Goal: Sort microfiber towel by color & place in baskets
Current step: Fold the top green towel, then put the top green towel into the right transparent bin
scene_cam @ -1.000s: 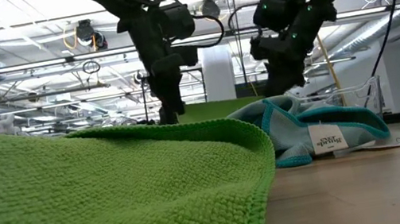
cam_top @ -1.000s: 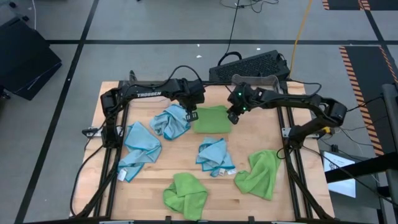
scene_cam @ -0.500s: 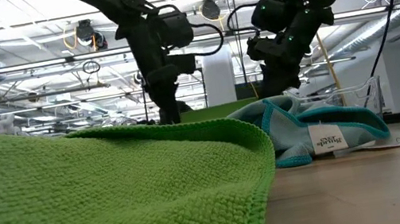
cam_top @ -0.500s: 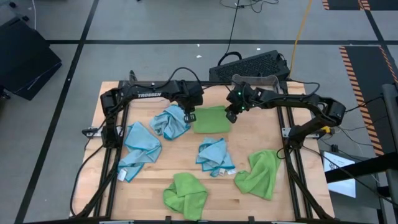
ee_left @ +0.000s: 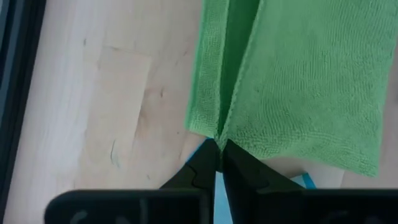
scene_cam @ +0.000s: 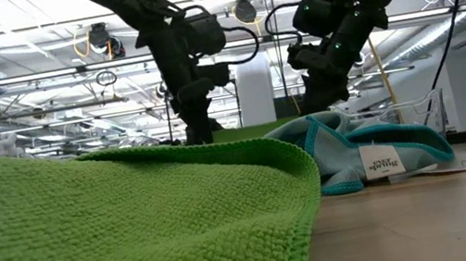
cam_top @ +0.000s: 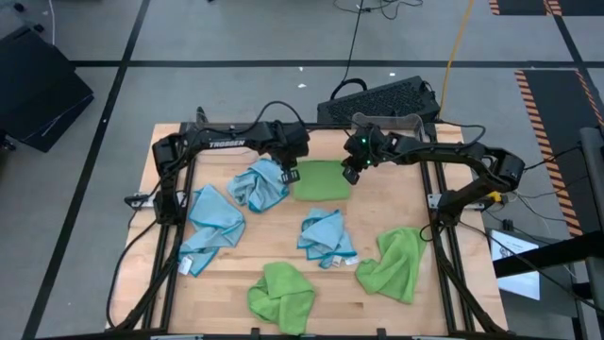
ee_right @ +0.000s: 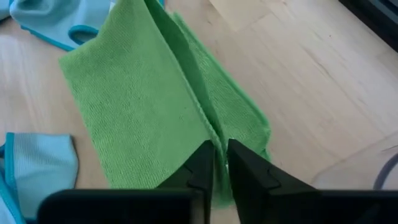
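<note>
Both grippers, left (ee_left: 219,152) and right (ee_right: 220,155), are pinched on opposite edges of the green towel (cam_top: 321,180), which lies at the table's (cam_top: 425,293) far middle. If one edge slips out, the fold can be lost.

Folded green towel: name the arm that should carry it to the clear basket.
Right. The clear basket sits just behind the right gripper; the left gripper pinches the folded green towel at its farther edge.
</note>
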`<state>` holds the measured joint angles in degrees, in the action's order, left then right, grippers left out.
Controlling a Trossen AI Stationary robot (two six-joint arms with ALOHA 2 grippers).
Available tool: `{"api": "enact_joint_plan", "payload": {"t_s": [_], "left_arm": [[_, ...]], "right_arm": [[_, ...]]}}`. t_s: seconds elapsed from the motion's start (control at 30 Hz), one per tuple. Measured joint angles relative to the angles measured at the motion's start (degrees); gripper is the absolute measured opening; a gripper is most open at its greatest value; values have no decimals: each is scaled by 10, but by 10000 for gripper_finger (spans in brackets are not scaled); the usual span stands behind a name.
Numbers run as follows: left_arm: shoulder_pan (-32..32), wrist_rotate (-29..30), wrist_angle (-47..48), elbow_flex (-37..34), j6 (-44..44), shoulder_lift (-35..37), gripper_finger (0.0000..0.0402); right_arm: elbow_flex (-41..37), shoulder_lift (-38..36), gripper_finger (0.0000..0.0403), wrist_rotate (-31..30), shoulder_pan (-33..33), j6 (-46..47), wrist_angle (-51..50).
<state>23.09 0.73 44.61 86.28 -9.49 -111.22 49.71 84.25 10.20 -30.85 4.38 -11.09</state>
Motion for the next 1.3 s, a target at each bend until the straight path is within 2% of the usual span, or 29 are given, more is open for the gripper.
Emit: {"api": "enact_joint_plan", "payload": {"t_s": [0.13, 0.33, 0.47, 0.6, 0.73, 0.93, 1.1, 1.3], "left_arm": [[8, -1, 0, 0, 21, 0, 49], [19, -2, 0, 0, 26, 0, 125], [25, -1, 1, 0, 25, 0, 175], [37, 9, 27, 2, 57, 4, 201], [54, -28, 38, 2, 90, 31, 195], [64, -58, 26, 3, 124, 86, 152], [45, -81, 23, 3, 159, 109, 127], [3, -113, 69, 3, 272, 116, 125]], "right_arm": [[0, 0, 84, -2, 0, 0, 1], [0, 0, 125, -16, -6, 9, 5], [0, -7, 132, -13, -11, 20, 6], [0, -33, 130, -13, -15, 24, -6], [0, -79, 128, -12, -15, 31, -38], [0, -156, 128, -10, -13, 103, -108], [0, -200, 128, 18, 5, 169, -141], [0, -226, 128, 20, 41, 257, -190]]}}
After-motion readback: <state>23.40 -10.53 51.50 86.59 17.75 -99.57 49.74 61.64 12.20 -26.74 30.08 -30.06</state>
